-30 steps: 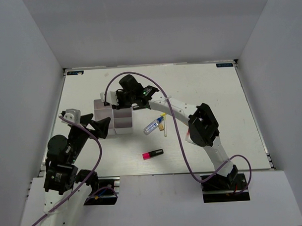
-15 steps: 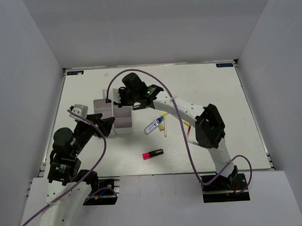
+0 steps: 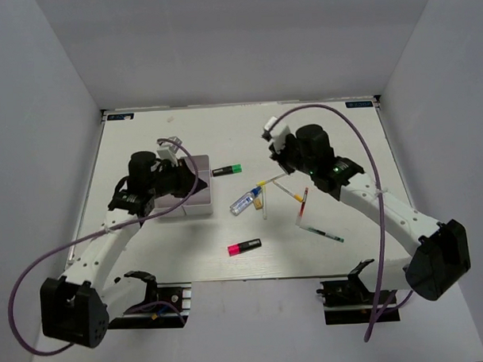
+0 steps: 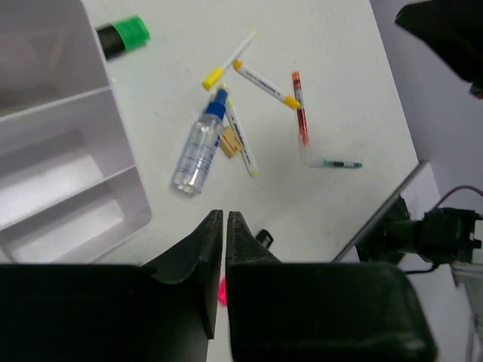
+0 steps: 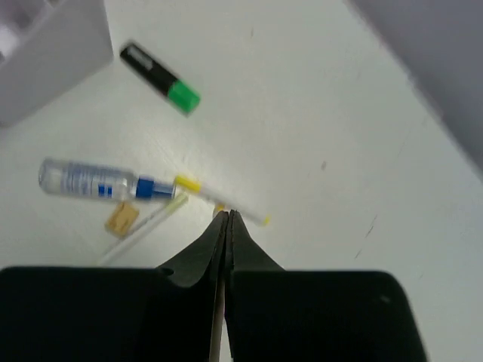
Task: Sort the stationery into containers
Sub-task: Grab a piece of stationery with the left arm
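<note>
Beside white tray (image 3: 199,190), green-capped black highlighter (image 3: 227,170)

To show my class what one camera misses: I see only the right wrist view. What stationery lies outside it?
Observer: A pink-capped highlighter lies alone toward the near edge of the table.
Operator: Any pens I can't see?
Observer: A red-tipped pen lies just right of the clear tube.
Operator: And the left tool?
Observer: It is shut with nothing in it, close to the tray.
</note>
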Robot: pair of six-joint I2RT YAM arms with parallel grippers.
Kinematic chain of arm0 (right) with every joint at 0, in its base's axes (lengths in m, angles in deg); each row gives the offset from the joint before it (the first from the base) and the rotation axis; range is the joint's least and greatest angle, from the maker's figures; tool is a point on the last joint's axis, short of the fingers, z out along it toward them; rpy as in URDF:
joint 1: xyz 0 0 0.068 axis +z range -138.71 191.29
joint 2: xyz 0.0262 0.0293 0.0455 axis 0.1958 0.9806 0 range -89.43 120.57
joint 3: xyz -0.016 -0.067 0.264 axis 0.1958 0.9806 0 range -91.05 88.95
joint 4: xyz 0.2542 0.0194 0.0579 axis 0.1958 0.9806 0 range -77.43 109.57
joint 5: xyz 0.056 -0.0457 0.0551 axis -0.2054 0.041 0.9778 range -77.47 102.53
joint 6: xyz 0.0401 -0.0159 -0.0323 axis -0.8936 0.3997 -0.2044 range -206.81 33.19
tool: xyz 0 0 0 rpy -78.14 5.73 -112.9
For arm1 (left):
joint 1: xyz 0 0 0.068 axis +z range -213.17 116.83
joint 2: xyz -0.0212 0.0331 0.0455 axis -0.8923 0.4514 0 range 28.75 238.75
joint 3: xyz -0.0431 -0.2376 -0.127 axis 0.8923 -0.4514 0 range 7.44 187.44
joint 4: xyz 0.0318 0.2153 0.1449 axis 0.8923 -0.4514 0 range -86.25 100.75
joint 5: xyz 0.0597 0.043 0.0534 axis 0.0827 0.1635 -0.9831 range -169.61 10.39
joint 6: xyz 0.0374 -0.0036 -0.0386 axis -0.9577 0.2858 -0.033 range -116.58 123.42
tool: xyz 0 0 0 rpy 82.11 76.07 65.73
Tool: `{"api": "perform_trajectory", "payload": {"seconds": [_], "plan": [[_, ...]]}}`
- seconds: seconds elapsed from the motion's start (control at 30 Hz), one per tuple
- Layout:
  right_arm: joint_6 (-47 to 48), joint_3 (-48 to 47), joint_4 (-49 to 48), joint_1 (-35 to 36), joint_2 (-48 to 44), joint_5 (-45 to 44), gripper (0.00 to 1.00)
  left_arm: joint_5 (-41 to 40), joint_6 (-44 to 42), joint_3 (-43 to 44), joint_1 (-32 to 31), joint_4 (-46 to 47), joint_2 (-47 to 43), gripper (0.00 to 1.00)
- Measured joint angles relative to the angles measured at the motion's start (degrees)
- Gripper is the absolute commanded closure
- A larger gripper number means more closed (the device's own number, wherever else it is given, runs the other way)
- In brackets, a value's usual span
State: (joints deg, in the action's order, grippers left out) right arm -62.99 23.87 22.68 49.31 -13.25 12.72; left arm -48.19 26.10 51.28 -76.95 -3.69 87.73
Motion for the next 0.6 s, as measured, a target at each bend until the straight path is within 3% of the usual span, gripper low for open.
{"api": "perform_trajectory", "payload": {"seconds": [0.03,0.07,0.17,0.27,0.37,0.43,0.6], "plan": [[-1.99,2.91,0.24,-1.75,-1.46,0.39,0.95,0.59,0.63,0.31,-0.68,-0.07,2.03,0.77],[-3.61,5.42,0.52,-3.04,-2.69,0.92,0.77,0.68,1.03,0.61,-1.60,-0.13,3.52,0.75],[-7.69,11.82,2.47,-5.44,-6.23,2.86,0.65,0.31,2.51,2.91,-6.03,-0.61,6.97,0.61],[-10.05,13.84,3.54,-7.32,-8.76,4.63,0.63,-1.70,3.93,5.88,-11.45,-0.28,10.19,0.47],[-12.48,13.88,3.19,-9.49,-10.58,5.35,0.62,-5.81,6.08,8.55,-17.62,-0.09,15.30,0.40],[-14.60,13.86,3.02,-10.88,-11.08,4.68,0.58,-9.51,7.74,9.64,-21.84,-0.13,19.54,0.36],[-18.27,13.35,3.39,-13.81,-10.51,2.32,0.58,-19.50,12.02,12.33,-29.53,-1.42,29.46,0.33]]}}
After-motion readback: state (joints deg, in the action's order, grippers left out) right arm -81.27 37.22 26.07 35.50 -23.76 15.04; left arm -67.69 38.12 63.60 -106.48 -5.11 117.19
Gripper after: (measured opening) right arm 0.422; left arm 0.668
